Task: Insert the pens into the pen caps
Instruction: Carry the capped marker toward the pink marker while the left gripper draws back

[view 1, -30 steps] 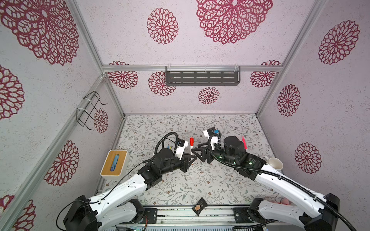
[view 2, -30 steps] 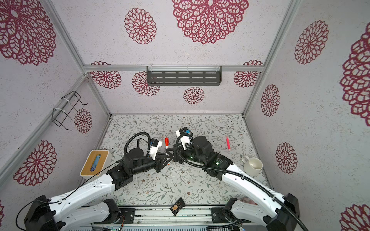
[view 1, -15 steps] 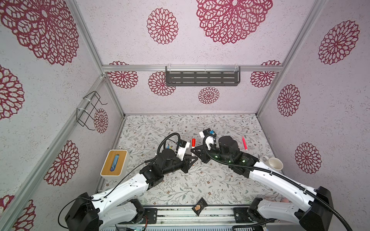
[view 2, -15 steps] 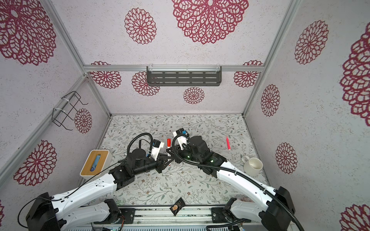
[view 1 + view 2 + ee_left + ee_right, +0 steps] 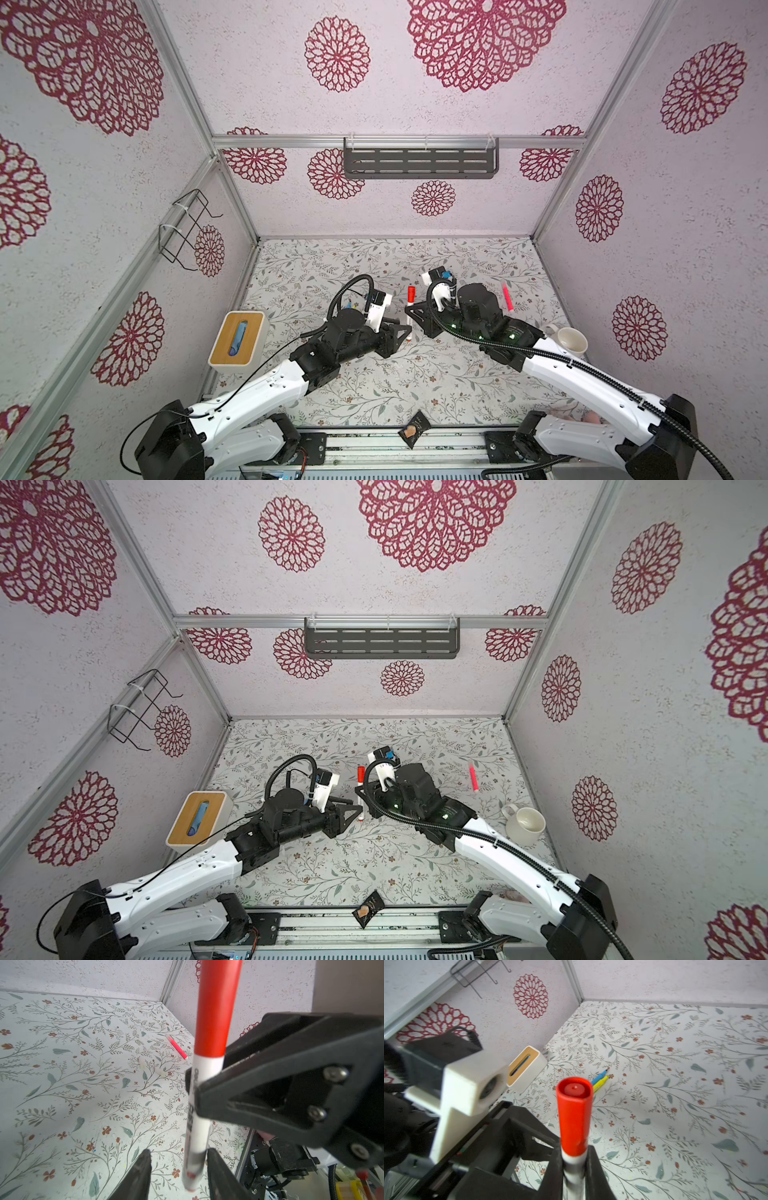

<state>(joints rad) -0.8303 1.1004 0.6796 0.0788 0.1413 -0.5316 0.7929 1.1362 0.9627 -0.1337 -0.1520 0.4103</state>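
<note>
**Status, pen/cap station**

- R gripper (image 5: 574, 1167): jaws closed on the white barrel of the marker pen (image 5: 574, 1159), just below its red cap (image 5: 574, 1113). The cap is seated on the pen.
- In both top views the pen (image 5: 409, 326) (image 5: 360, 808) sits mid-bench between the two grippers, cap end up.
- L gripper (image 5: 178, 1167): jaws parted, one each side of the pen's far (non-cap) end. A gap shows on at least one side, so no clamp.
- Pen end vs. bench (image 5: 457, 374): no contact, as the end is well above the bench.
- Pink pen (image 5: 507, 297) (image 5: 473, 777): flat on the bench, R side, well apart from the grippers.
- Blue pen (image 5: 599, 1077) and yellow pen (image 5: 600, 1084): side by side on the bench, near the wood-topped box (image 5: 527, 1066).
</note>
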